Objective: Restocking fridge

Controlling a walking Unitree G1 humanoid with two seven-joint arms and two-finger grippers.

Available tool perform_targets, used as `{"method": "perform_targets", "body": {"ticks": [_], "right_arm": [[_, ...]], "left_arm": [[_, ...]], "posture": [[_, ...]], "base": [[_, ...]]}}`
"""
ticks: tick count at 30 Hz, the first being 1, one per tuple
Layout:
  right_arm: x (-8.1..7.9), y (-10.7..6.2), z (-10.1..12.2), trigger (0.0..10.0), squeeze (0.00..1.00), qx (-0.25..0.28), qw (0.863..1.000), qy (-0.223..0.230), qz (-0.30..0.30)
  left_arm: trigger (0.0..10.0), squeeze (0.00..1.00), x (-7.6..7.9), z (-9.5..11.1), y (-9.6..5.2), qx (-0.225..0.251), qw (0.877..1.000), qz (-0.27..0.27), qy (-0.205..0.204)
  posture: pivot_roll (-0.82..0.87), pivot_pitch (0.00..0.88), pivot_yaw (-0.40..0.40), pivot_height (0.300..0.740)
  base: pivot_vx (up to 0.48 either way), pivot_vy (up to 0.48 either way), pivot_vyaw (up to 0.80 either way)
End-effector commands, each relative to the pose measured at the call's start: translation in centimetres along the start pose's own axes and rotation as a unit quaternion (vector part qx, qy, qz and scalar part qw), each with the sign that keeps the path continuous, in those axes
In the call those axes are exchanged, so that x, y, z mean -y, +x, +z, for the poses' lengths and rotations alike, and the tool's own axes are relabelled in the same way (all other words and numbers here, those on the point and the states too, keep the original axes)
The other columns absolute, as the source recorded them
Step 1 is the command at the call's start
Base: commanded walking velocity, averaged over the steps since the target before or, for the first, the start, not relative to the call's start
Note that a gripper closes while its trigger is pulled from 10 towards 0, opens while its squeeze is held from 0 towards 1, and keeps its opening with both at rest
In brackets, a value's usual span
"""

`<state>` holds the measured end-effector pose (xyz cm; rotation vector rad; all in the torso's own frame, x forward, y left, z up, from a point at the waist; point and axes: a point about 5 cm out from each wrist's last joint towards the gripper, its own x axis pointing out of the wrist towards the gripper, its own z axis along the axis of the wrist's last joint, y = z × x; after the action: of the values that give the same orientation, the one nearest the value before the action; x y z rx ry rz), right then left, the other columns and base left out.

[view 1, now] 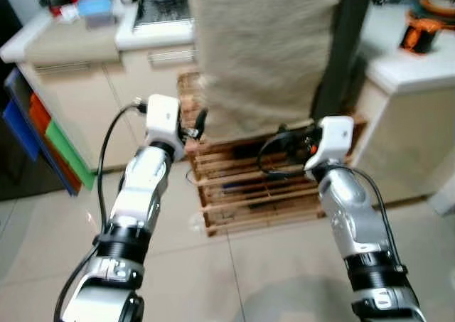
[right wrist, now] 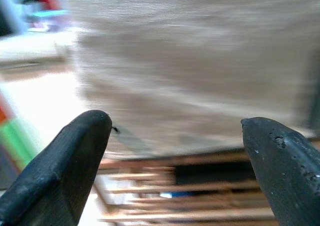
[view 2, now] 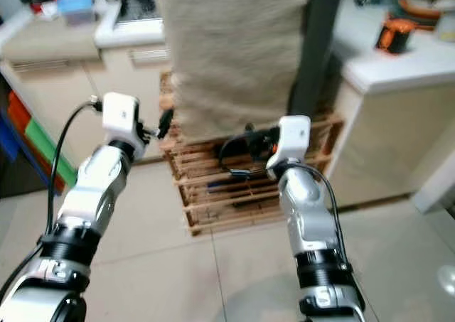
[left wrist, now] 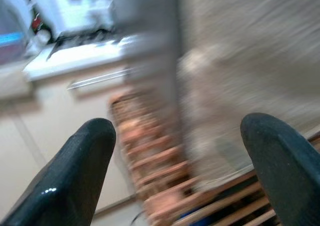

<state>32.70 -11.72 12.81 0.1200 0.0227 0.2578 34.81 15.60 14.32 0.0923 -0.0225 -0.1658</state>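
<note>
Both silver arms are raised in front of me. My left gripper [left wrist: 177, 131] stands open with nothing between its black fingertips [left wrist: 92, 138], and it points at a wooden slatted rack [view 1: 242, 194]. My right gripper [right wrist: 175, 123] is also open and empty, facing the same rack from the right. A beige woven cloth [view 1: 263, 52] hangs over the front of the fridge that stands on the rack. Both wrist views are blurred.
A beige cabinet with a counter [view 1: 71, 45] stands at the left, with blue, orange and green panels [view 1: 50, 137] leaning beside it. A white counter [view 1: 405, 73] at the right carries an orange object [view 1: 419, 34]. Tiled floor [view 1: 213, 265] lies between me and the rack.
</note>
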Motion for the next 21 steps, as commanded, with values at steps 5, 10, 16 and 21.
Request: {"method": "perform_targets", "body": {"ticks": [5, 10, 16, 21], "right_arm": [[0.44, -0.08, 0.30, 10.0, 0.00, 0.004, 1.000, -0.015, 0.001], [0.15, -0.13, 0.46, 10.0, 0.00, 0.009, 1.000, -0.022, 0.011], [0.39, -0.06, 0.51, 10.0, 0.00, 0.011, 1.000, -0.021, 0.005], [0.49, 0.14, 0.83, 10.0, 0.00, 0.017, 1.000, -0.023, 0.004]], "left_arm": [[10.0, 0.00, 0.74, 0.69, 0.41, 0.010, 1.000, -0.013, -0.008], [10.0, 0.00, 0.60, 0.68, 0.41, 0.011, 1.000, -0.010, -0.012], [10.0, 0.00, 0.30, 0.93, 0.45, 0.022, 1.000, 0.002, -0.008], [10.0, 0.00, 0.18, 1.29, 0.52, 0.032, 0.999, -0.007, -0.012]], "posture": [[-0.17, 0.000, 0.076, 0.740], [-0.17, 0.000, 0.075, 0.740], [-0.17, 0.000, 0.078, 0.740], [-0.17, 0.000, 0.077, 0.740]], "base": [[0.394, 0.274, 0.00], [0.395, 0.272, 0.00], [0.322, 0.236, 0.00], [0.000, 0.000, 0.00]]}}
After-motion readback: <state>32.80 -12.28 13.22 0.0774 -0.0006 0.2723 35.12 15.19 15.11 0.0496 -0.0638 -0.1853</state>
